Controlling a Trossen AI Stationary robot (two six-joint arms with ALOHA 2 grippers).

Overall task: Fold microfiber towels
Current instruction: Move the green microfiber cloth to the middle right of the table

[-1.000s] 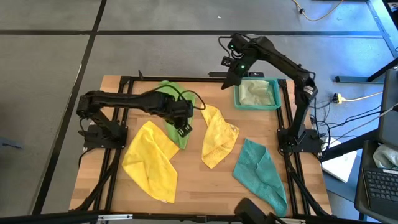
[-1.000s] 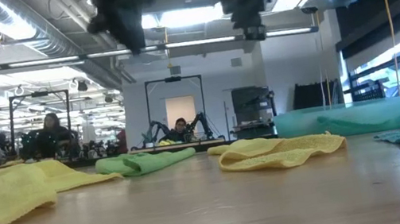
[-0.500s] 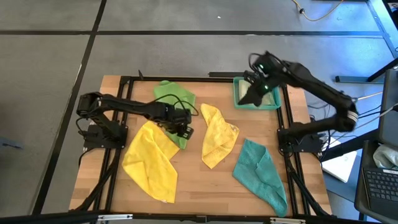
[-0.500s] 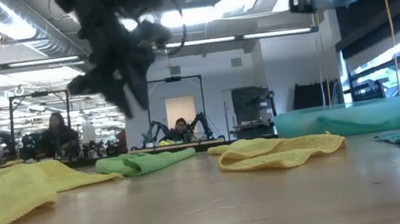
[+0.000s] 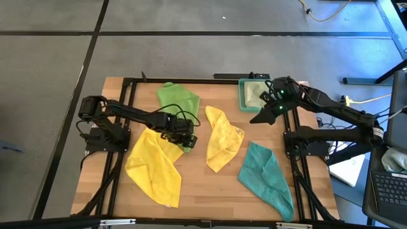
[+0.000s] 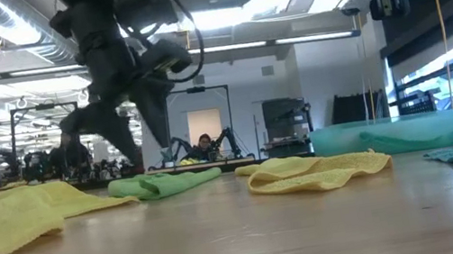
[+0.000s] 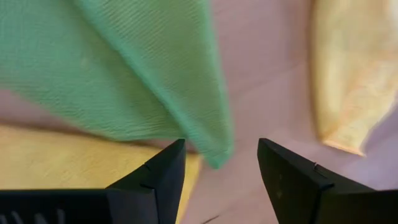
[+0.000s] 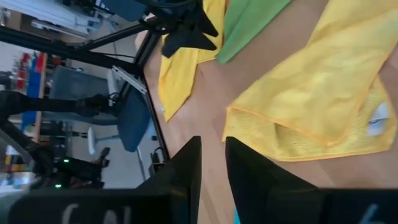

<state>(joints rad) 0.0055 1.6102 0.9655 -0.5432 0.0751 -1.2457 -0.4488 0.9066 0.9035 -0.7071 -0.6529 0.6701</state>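
Left gripper, fingers apart, hovers over the bright green towel's corner, yellow towels flanking.

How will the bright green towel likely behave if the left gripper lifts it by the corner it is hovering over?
Probably floppy: the bright green towel lies in soft creases and its corner tapers to a limp point between the open fingers of the left gripper. Likely light, since it lies thin on the table. It overlaps a yellow towel, which may get dragged along.

On the pale wooden table lie two yellow towels, a bright green towel and a teal towel, beside a teal tray.
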